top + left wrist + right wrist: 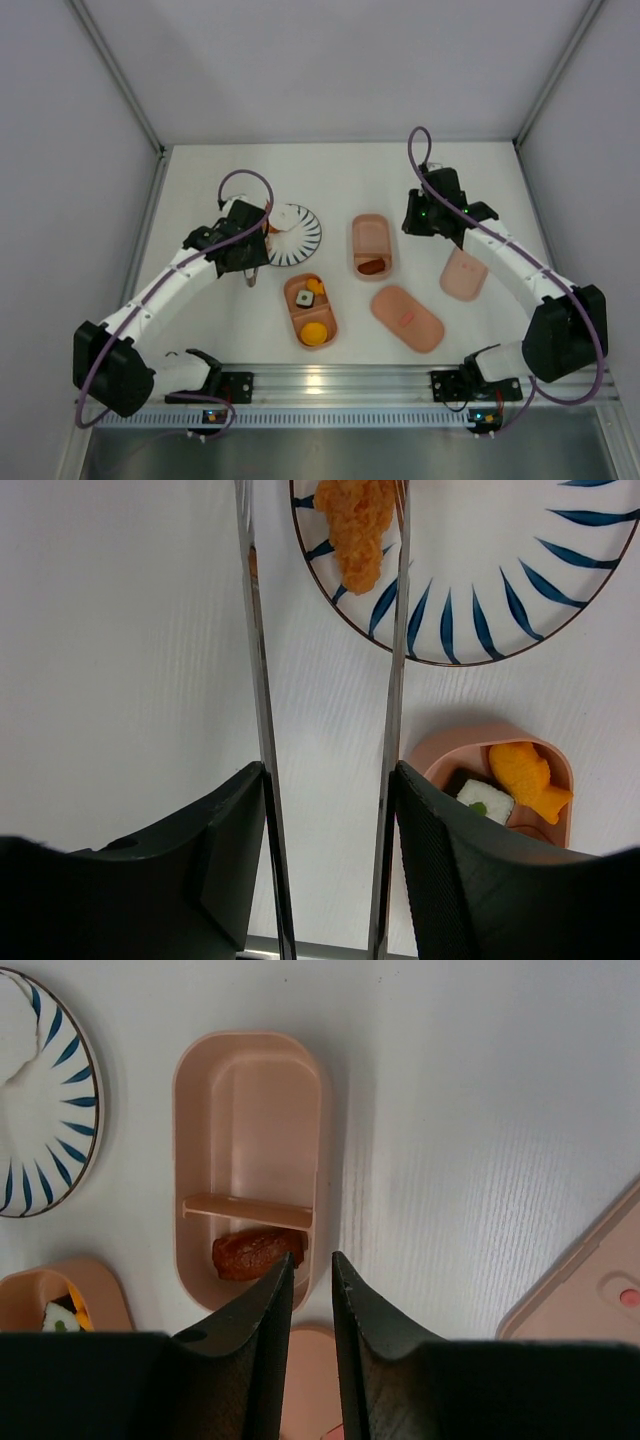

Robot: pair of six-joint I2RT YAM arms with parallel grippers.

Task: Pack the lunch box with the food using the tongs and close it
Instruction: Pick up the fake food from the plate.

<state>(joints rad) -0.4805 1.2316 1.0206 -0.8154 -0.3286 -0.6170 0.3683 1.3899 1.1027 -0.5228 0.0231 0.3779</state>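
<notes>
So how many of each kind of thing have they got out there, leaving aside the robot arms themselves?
Pink trays: 2 (near tray, far tray)
Pink lids: 2 (red-marked lid, other lid)
Striped plate: 1
Tongs: 1
Food pieces: 6 (fried piece, brown piece, fish-shaped piece, white roll, round orange piece, round white piece on the plate)
Total: 12

Left wrist view: slim silvery metal tongs (255, 650) run off the top edge, tips unseen; orange fried piece (357, 520) and round white dark-striped plate (470, 530) cropped likewise. Left gripper (330, 768) covers the near end of a salmon-pink plastic tray (445, 750). Right wrist view: pink lid with red mark (590, 1290) cut by the right edge; pink shape (310, 1365) between the jaws, possibly another lid.
</notes>
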